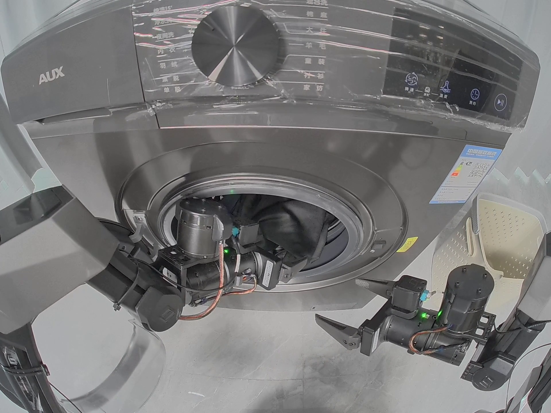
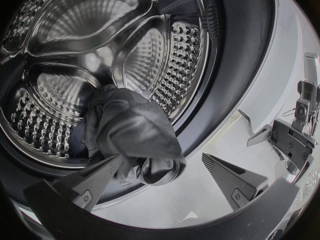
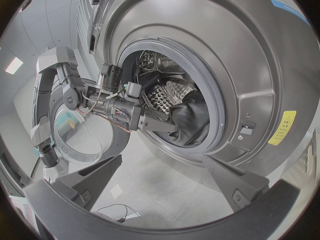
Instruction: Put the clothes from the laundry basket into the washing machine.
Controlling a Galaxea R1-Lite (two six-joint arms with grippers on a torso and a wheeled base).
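Drop-off step. Left gripper [image 2: 160, 160] jaws spread at drum mouth, frame centre; dark garment [image 2: 133, 130] slumped on washing machine [image 1: 275, 144] lip, touching one jaw. Right gripper [image 1: 338, 302] lower right, jaws spread, empty. Next, probably: push garment deeper, then fetch from laundry basket [image 1: 511, 236].

left arm [image 1: 229, 265] extended forward, jaws apart; right arm [image 1: 425, 322] low, jaws apart.
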